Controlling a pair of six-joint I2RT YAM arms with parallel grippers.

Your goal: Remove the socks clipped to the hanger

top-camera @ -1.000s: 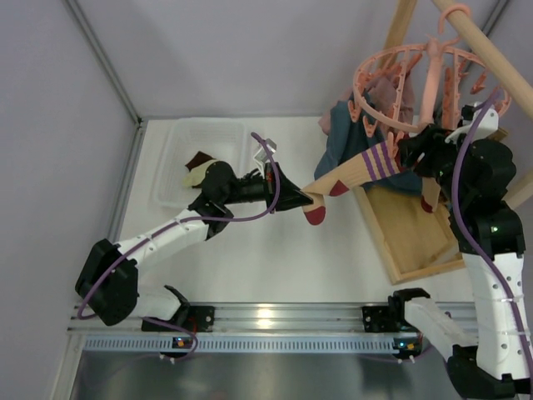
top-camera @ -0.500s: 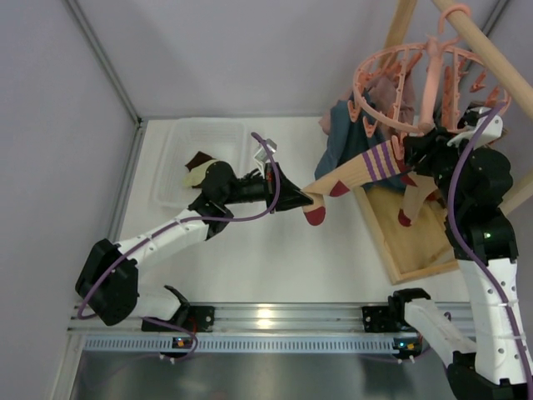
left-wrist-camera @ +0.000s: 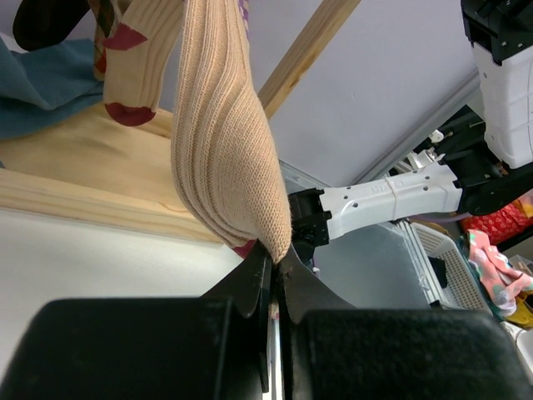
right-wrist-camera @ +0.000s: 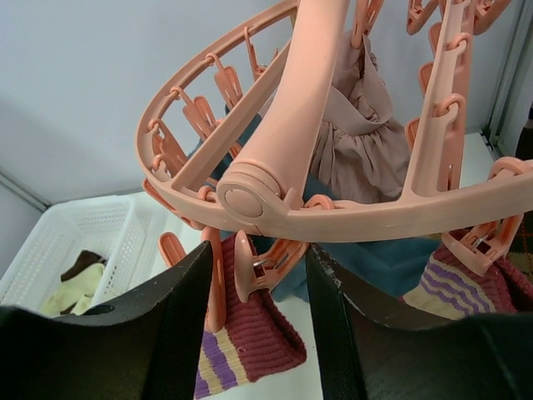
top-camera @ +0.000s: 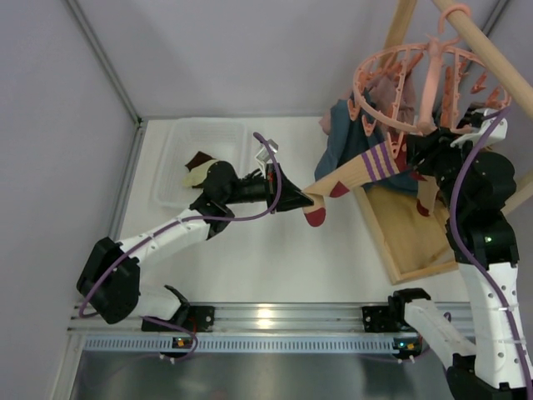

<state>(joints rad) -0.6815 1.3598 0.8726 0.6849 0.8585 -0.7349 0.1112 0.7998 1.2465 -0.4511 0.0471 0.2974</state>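
Observation:
The salmon-pink hanger (top-camera: 416,75) hangs from the wooden pole at the back right. A tan sock (top-camera: 354,171) with purple stripes and a maroon cuff is clipped to it and stretches down-left. My left gripper (top-camera: 301,198) is shut on its toe end; the left wrist view shows the ribbed tan sock (left-wrist-camera: 225,150) pinched in the left gripper (left-wrist-camera: 275,258). My right gripper (top-camera: 416,152) is open under the hanger (right-wrist-camera: 333,208), its jaws on either side of the clip (right-wrist-camera: 266,258) that holds the maroon cuff (right-wrist-camera: 250,333). A second tan sock (top-camera: 426,196) hangs to the right.
A white basket (top-camera: 179,142) at the back left holds a dark brown and a cream sock (top-camera: 198,167). A teal cloth (top-camera: 341,142) and a dusty-pink garment (top-camera: 387,87) hang on the hanger. The wooden frame base (top-camera: 416,242) lies below it.
My right gripper has risen a little towards the hanger's underside, and the second tan sock has swung. My left gripper still holds the stretched sock in nearly the same place.

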